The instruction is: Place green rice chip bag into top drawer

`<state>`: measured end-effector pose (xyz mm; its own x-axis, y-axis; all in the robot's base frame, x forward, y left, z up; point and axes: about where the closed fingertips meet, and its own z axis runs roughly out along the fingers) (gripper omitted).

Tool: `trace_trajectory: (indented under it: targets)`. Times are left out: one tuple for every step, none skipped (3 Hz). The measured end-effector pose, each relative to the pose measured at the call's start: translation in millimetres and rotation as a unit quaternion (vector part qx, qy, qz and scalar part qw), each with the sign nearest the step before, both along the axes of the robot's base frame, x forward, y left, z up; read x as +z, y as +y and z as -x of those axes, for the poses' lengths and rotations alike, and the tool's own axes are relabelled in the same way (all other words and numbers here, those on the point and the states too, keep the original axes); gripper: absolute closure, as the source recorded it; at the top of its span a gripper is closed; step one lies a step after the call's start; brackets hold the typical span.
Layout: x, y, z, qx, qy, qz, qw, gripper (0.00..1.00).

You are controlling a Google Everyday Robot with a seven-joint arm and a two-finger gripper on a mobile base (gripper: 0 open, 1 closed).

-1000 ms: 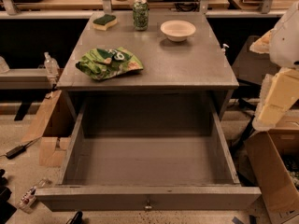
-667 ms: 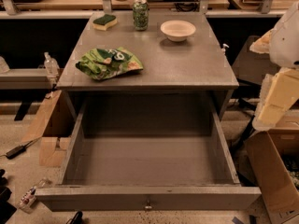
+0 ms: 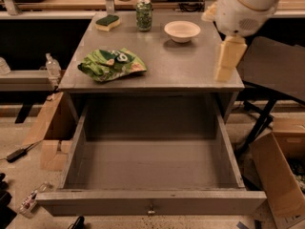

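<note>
The green rice chip bag (image 3: 112, 63) lies crinkled on the left half of the grey table top (image 3: 190, 66). The top drawer (image 3: 150, 202) is pulled fully out below the table, its grey inside bare, with a small knob at front centre. My gripper (image 3: 228, 61) hangs cream-coloured from the white arm (image 3: 245, 6) over the table's right edge. It is well to the right of the bag and holds nothing that I can see.
A green-and-yellow sponge (image 3: 107, 22), a green soda can (image 3: 143, 14) and a white bowl (image 3: 182, 30) stand at the back of the table. Cardboard boxes sit on the floor at left (image 3: 50, 130) and right (image 3: 279, 175). A dark chair (image 3: 276, 70) stands at right.
The arm has swung in from the right edge of the view to above the table's right side. The bag, the drawer and the other objects have not moved.
</note>
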<state>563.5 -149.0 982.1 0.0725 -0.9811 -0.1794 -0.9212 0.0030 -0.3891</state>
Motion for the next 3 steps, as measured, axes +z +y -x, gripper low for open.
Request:
trace_trajectory:
  targets:
    - [-1.5,43.8,-51.9,0.076,-0.049,0.009,0.9958,0.00]
    - [-5.4,49.9,-58.0,0.085,-0.051,0.004,0.9950,0.00]
    - [-29.0,87.0,-94.7,0.142,-0.063,-0.028,0.9874,0.00]
